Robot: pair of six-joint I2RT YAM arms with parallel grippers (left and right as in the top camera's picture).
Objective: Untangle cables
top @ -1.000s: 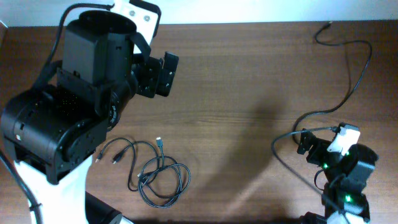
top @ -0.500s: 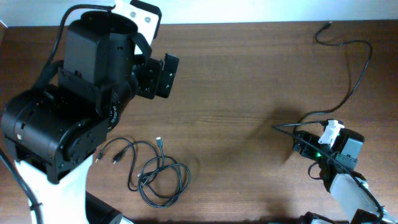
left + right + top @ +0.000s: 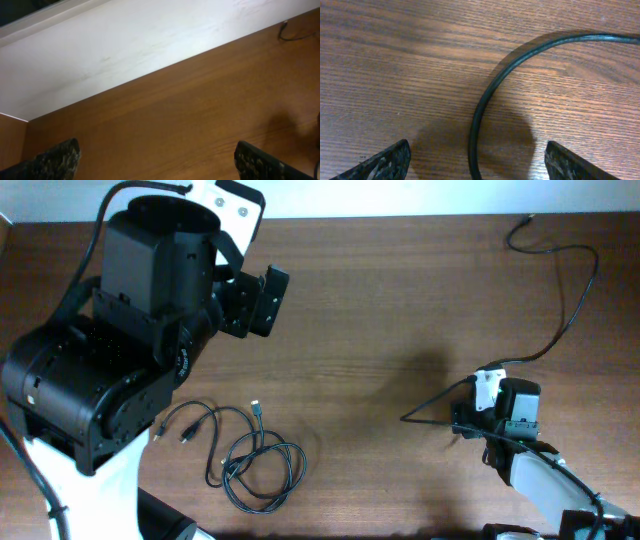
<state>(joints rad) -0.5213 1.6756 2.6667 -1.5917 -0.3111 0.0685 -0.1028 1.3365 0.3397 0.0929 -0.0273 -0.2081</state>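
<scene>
A tangled bundle of thin black cables with small plug ends lies on the table at the front left. A separate long black cable runs from the far right corner down to my right gripper. In the right wrist view this cable curves between the open fingers of the right gripper, close over the wood. My left gripper is open and empty, raised over the back left of the table, far from the bundle. In the left wrist view the left gripper sees bare wood, the white wall and the end of the long cable.
The wooden table ends at a white wall edge at the back. The long cable's plug end shows at the far right of the left wrist view. The bulky left arm base fills the left side.
My right gripper has moved left and down over the long cable, now between its fingers. The cable's loop now points further left. The left arm and the bundle have not moved.
</scene>
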